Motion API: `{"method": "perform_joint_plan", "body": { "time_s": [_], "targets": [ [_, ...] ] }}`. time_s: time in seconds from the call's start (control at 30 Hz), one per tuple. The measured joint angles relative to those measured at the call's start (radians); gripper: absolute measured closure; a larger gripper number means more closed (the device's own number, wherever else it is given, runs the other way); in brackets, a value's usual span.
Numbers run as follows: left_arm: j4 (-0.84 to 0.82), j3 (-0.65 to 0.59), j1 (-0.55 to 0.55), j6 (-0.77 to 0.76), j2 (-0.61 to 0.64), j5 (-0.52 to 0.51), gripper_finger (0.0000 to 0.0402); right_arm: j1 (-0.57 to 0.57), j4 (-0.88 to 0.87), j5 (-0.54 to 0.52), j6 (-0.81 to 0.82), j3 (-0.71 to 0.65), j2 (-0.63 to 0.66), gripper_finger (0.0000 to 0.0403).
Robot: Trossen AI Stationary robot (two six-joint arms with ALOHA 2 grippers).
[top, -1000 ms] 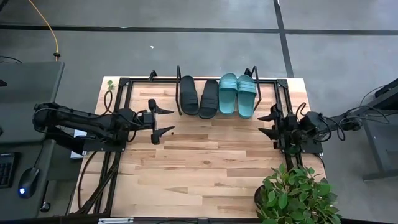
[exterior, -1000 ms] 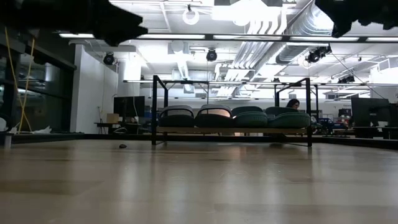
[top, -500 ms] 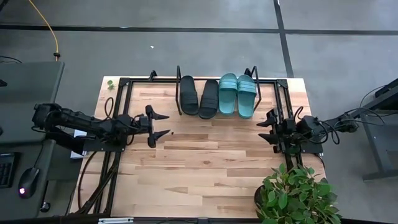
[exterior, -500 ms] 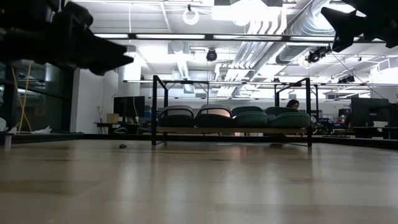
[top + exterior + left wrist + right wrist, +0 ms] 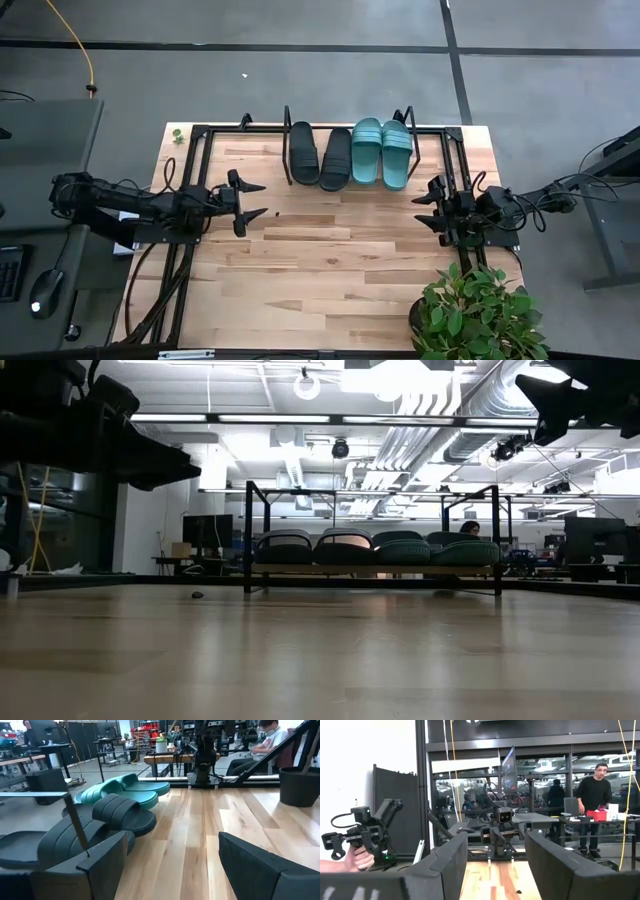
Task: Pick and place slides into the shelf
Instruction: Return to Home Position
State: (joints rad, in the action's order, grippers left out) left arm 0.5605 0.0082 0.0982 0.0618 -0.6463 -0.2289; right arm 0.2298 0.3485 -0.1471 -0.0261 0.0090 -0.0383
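Two black slides (image 5: 320, 155) and two teal slides (image 5: 382, 152) rest side by side on their soles on the shelf (image 5: 412, 140), whose light board (image 5: 370, 569) sits between black frame bars at the table's far edge. They also show in the low view (image 5: 375, 547) and in the left wrist view (image 5: 117, 812). My left gripper (image 5: 256, 200) is open and empty above the table's left part, to the left of and nearer than the shelf. My right gripper (image 5: 423, 210) is open and empty by the table's right edge, just nearer than the shelf's right end.
A potted plant (image 5: 478, 315) stands at the near right corner. A small dark speck (image 5: 278, 213) lies on the tabletop near my left gripper. Black frame bars (image 5: 185, 250) run along the left edge. People stand in the room beyond (image 5: 592, 800).
My left gripper has drawn back a little toward the table's left edge and has gone down. My right gripper has sunk slightly. The slides have stayed where they were on the shelf.
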Motion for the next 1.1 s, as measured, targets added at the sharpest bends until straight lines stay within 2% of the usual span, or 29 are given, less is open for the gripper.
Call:
{"method": "perform_joint_plan", "body": {
  "time_s": [0.23, 0.43, 0.57, 0.77, 0.93, 1.1],
  "targets": [
    [-0.217, 0.000, 0.000, 0.013, 0.204, -0.003, 0.0108, 0.000, -0.020, -0.001, -0.004, 0.000, 0.000, 0.0212],
    [-0.433, 0.000, 0.000, 0.016, 0.358, -0.032, 0.0108, 0.000, -0.138, -0.033, 0.002, 0.000, 0.000, 0.0212],
    [-0.508, 0.000, 0.000, 0.017, 0.431, -0.028, 0.0108, 0.000, -0.185, -0.044, 0.018, 0.000, -0.001, 0.0212],
    [-0.518, 0.002, 0.000, 0.026, 0.438, 0.040, 0.0108, 0.000, -0.312, -0.008, 0.001, 0.000, -0.001, 0.0212],
    [-0.538, 0.002, 0.000, 0.066, 0.417, 0.162, 0.0108, 0.000, -0.315, 0.007, -0.001, 0.000, -0.013, 0.0212],
    [-0.541, 0.002, -0.001, 0.069, 0.413, 0.181, 0.0108, 0.000, -0.315, 0.008, 0.083, 0.000, -0.013, 0.0212]
  ]
}}
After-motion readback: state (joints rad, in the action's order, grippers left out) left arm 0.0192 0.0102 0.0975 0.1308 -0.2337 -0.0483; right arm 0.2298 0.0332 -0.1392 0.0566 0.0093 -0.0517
